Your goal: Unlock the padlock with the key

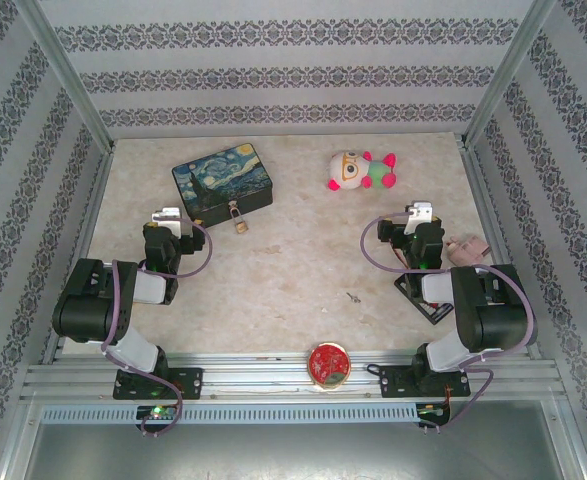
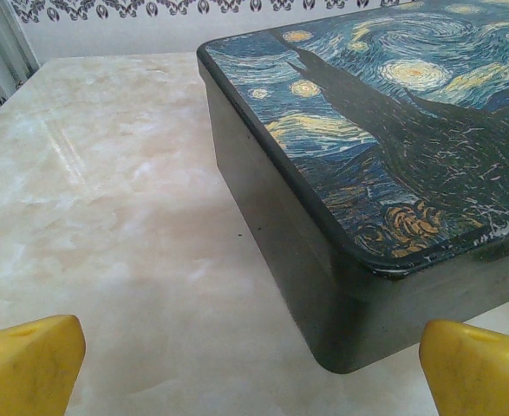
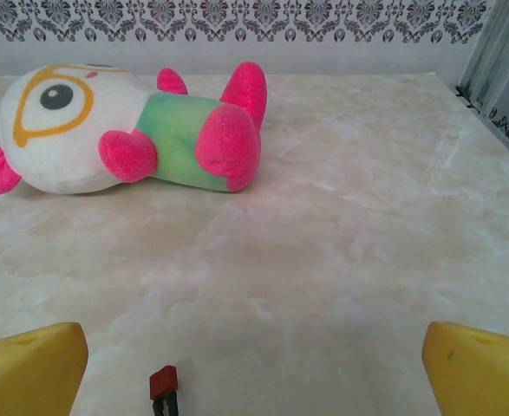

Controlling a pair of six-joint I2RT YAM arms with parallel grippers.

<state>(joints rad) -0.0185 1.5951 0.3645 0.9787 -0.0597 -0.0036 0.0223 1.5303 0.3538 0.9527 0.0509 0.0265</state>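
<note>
Left claw and right claw gape, padlock beside tin.

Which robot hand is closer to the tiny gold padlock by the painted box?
The left gripper. It sits open just left of the padlock, by the corner of the tin. The right gripper is far off on the padlock's right, near the plush toy.
</note>
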